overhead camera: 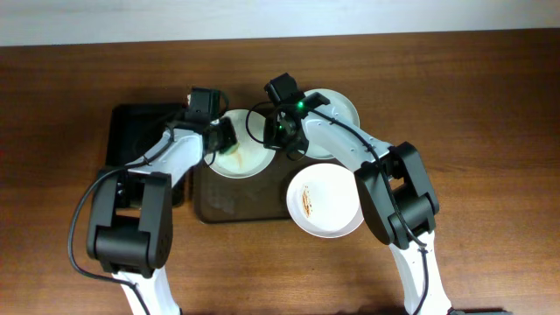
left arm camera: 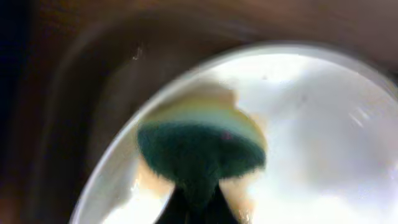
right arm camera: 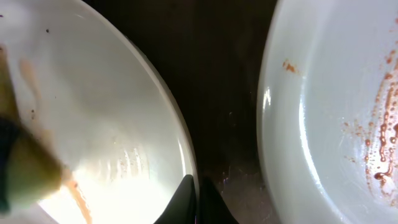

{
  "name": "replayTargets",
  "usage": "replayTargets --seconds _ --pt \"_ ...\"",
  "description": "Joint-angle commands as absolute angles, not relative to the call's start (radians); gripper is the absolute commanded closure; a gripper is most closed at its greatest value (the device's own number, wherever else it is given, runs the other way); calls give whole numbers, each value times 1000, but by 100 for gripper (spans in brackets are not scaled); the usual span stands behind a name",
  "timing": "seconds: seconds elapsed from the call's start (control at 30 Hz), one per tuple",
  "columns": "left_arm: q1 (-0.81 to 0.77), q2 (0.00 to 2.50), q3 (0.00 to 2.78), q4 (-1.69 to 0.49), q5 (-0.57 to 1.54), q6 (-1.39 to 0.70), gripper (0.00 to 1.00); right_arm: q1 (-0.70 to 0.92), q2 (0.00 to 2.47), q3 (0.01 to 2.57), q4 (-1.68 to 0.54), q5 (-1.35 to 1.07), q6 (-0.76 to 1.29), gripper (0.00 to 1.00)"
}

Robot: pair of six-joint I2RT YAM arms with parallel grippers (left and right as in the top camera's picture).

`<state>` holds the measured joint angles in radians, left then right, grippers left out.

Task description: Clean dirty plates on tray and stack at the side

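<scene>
The left plate (overhead camera: 249, 164) lies on the brown tray (overhead camera: 229, 203) between the two tools, just right of the left tool (overhead camera: 223, 138) and just left of the right tool (overhead camera: 282, 133). A faint brown smear shows on its floor. The left tool is clamped on a sponge (left arm camera: 199, 146) with a green face and a yellow back, pressed down on the plate (left arm camera: 311, 124) near its rim. In its own view the dark fingers (left arm camera: 194, 199) grip the sponge from below and pale brown smears show around it. The right tool (right arm camera: 198, 196) has its fingers together at the rim of the same plate (right arm camera: 112, 112); whether the rim is nipped between them cannot be told. The sponge (right arm camera: 25, 168) shows at the far left of that view. On the tool's other side, across a dark strip of tray, is a smeared plate (right arm camera: 336, 112) with brown-red specks and streaks; which of the other two it is cannot be told. Seen from overhead, the streaked plate (overhead camera: 325, 199) sits near the right tool on the side toward the robot, overlapping the tray's right end. The far plate (overhead camera: 341, 107) lies just beyond that tool, partly under its arm. A black tray (overhead camera: 140, 131) rests on the wooden surface (overhead camera: 490, 96) outward of the left tool, beside the brown tray
</scene>
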<state>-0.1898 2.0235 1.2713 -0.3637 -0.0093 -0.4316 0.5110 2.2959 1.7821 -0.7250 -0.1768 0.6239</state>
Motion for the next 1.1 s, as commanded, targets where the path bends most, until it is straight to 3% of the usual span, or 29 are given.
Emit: replayTargets --seconds 0.0,0.1,0.23,0.4,0.5,0.57,0.67,0.73,0.83,0.97,1.07 --pt "-187 2046 1250 -585 86 -346 99 509 2320 1783 -729 -153 618 96" --pt "-187 2046 1250 -677 351 -289 99 509 2320 1783 -729 -153 618 96" --pt "-187 2046 1250 -448 393 -298 99 509 2320 1783 -744 -154 618 96" --pt "-178 2046 1250 -284 -53 -370 99 509 2320 1783 -748 -157 618 96" --pt "-144 2046 1250 -341 -102 -370 99 509 2320 1783 -748 -157 618 96" --pt "-138 2046 1250 -492 -15 -358 99 509 2320 1783 -748 -176 603 96" --pt "-138 2045 1282 -643 400 -163 99 508 2320 1783 -752 -207 580 96" --pt "-121 2045 1358 -654 695 -88 100 501 2320 1784 -752 -257 550 96" --pt "-20 2045 1513 -661 859 -90 99 461 2314 1786 -753 -342 500 96" --pt "112 2045 1608 -690 869 -119 99 444 2230 1786 -773 -313 418 96" --pt "134 2046 1607 -740 751 -118 99 490 2058 1786 -858 49 388 96"
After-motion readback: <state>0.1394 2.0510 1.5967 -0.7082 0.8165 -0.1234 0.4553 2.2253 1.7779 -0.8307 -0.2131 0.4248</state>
